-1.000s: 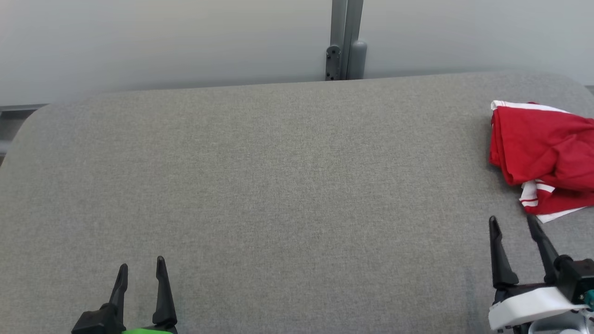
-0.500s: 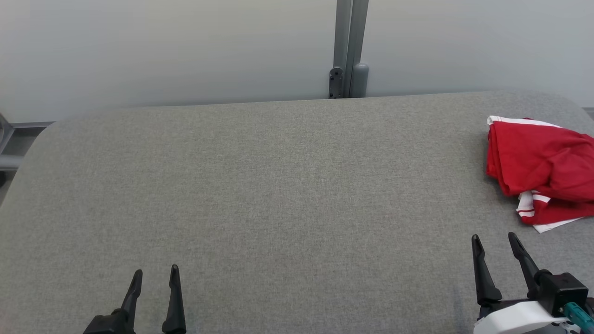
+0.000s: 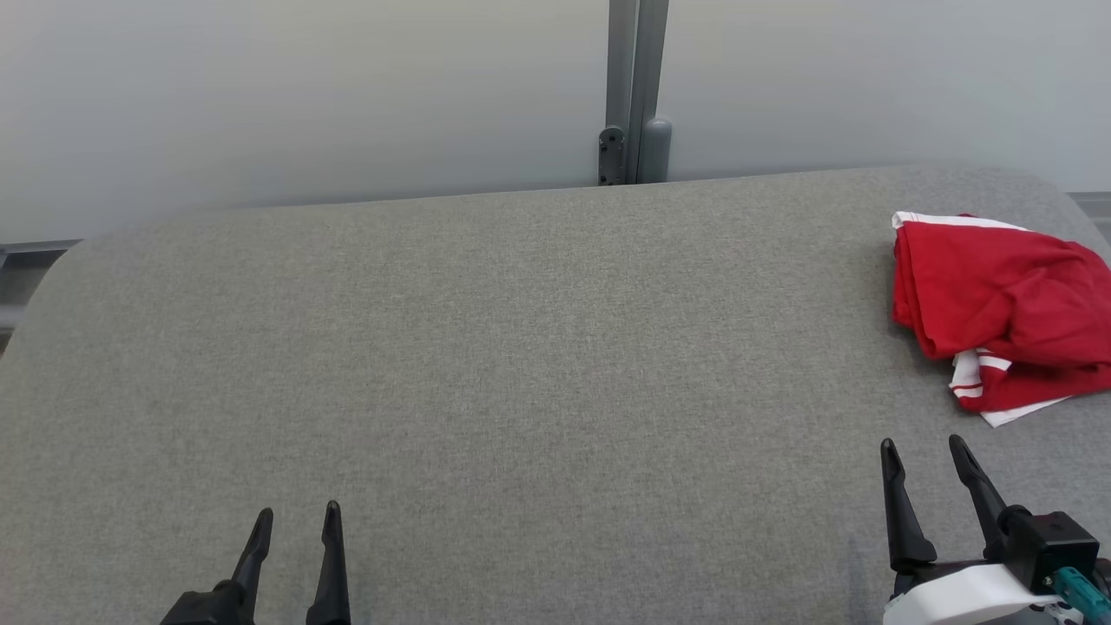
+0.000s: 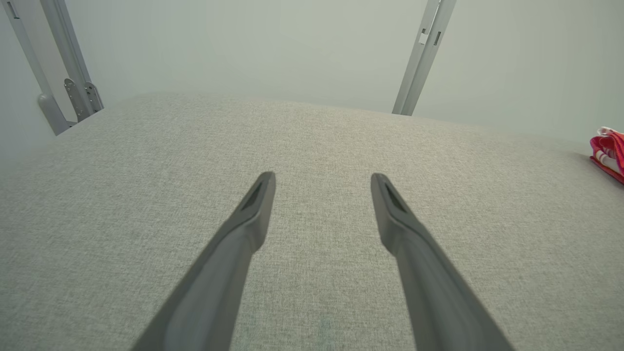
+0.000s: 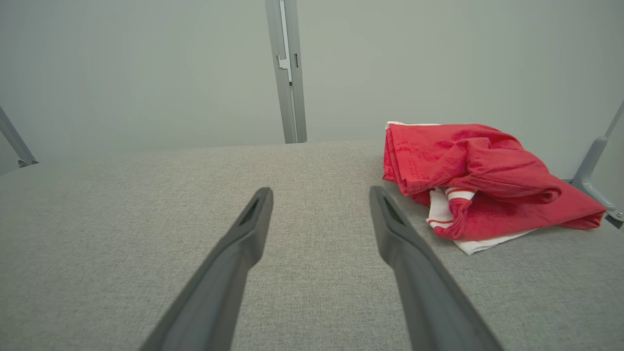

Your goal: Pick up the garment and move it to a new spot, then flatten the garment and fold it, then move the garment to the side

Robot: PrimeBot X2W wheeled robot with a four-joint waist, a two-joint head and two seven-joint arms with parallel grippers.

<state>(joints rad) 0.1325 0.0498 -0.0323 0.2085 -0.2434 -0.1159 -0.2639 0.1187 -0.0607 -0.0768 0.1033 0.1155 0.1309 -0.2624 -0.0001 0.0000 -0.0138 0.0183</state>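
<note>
A crumpled red garment with white trim (image 3: 998, 304) lies bunched at the far right of the grey padded table (image 3: 521, 347). The right wrist view has the garment (image 5: 477, 170) ahead and to the right, and the left wrist view catches a sliver of it (image 4: 609, 153) at the right edge. My right gripper (image 3: 922, 450) hovers open just short of the garment, nothing between its fingers. At the lower left my left gripper (image 3: 297, 516) is open too, over bare fabric (image 4: 321, 146), far from the garment.
A pale wall rises directly behind the table, with a grey metal post (image 3: 632, 87) at its middle. More grey frame struts (image 4: 68, 92) stand at the table's left end, and a bracket (image 5: 594, 170) sits beyond the garment on the right.
The head camera has shifted, so the whole picture slid down and then slightly left. My right gripper has drawn back lower in view; the garment lies as before.
</note>
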